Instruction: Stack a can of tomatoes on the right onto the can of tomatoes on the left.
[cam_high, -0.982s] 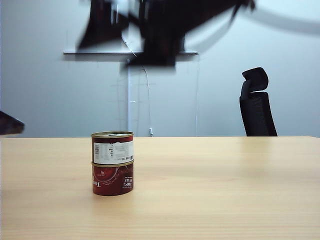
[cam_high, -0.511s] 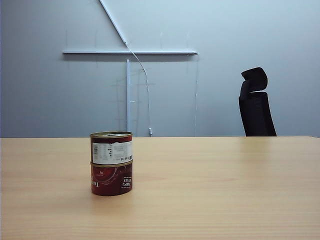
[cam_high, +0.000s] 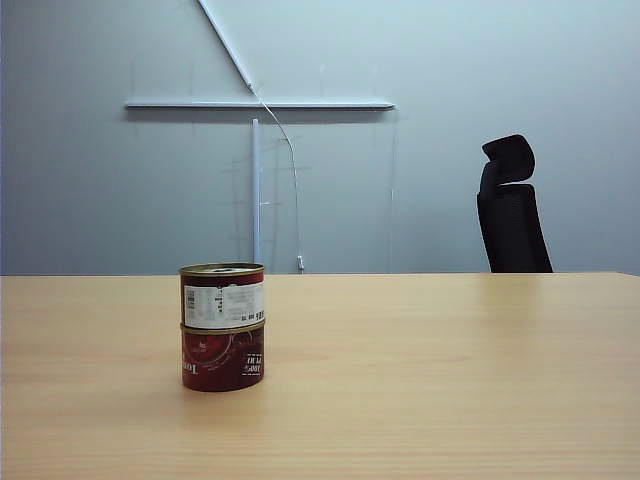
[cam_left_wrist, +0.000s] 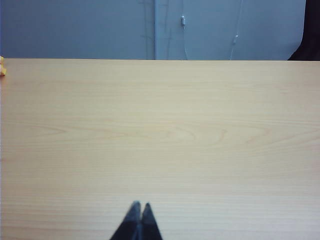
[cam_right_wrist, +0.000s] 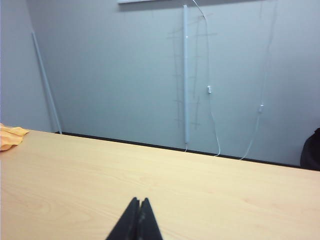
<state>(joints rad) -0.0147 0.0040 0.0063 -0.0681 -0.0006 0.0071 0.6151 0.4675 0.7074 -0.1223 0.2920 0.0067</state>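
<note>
Two cans of tomatoes stand stacked on the wooden table (cam_high: 450, 380), left of centre in the exterior view. The upper can (cam_high: 222, 296) shows a white label and a gold lid; it rests squarely on the dark red lower can (cam_high: 222, 358). Neither arm appears in the exterior view. In the left wrist view my left gripper (cam_left_wrist: 140, 205) is shut, its fingertips together over bare tabletop. My right gripper (cam_right_wrist: 138, 200) is shut too, empty, pointing across the table towards the grey wall. Neither wrist view shows the cans.
A black office chair (cam_high: 512, 208) stands behind the table's far right edge. A white rail and cable (cam_high: 262, 104) run along the grey wall. Something orange (cam_right_wrist: 10, 136) lies at the table's edge in the right wrist view.
A second ago a blurred dark arm crossed the top of the exterior view and another showed at the left edge. Both have left the view. The stacked cans stayed where they were.
</note>
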